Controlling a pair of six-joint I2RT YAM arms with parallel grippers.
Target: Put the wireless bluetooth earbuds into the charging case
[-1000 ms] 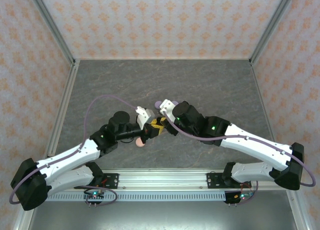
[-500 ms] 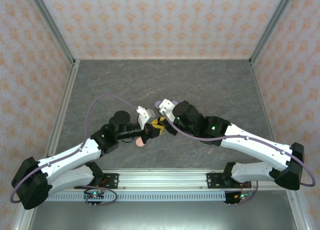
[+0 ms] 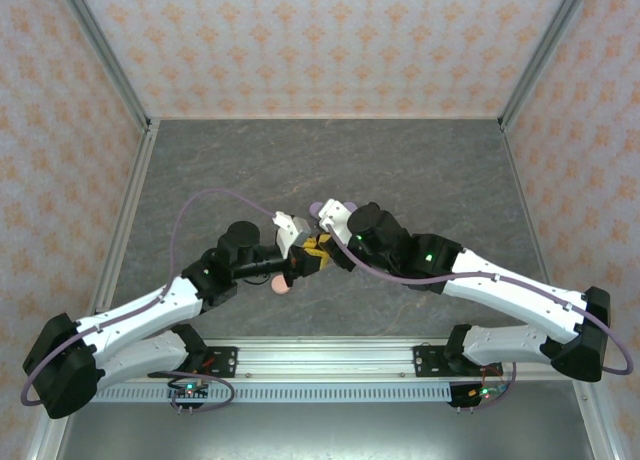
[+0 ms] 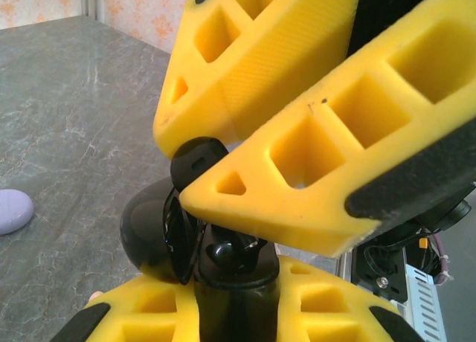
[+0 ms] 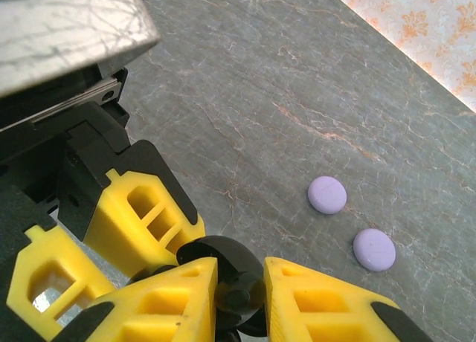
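Left wrist view: right gripper [image 4: 190, 167] clamps black earbud [image 4: 199, 157], left gripper [image 4: 234, 290] clamps charging case [image 4: 145, 238]; misalignment may jam the earbud.

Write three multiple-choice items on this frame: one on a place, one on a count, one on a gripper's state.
1. Where do the lavender discs lie?
A on the table
B on a shelf
C stacked on each other

2. How many lavender discs are in the right wrist view?
A one
B two
C four

3. How is the right gripper?
A wide open
B shut on a black piece
C shut on a pink piece

Key:
1 A: both rest on the grey surface, apart from each other.
2 B: one lies beside a second.
3 B: its yellow fingers pinch the black piece in the left wrist view.
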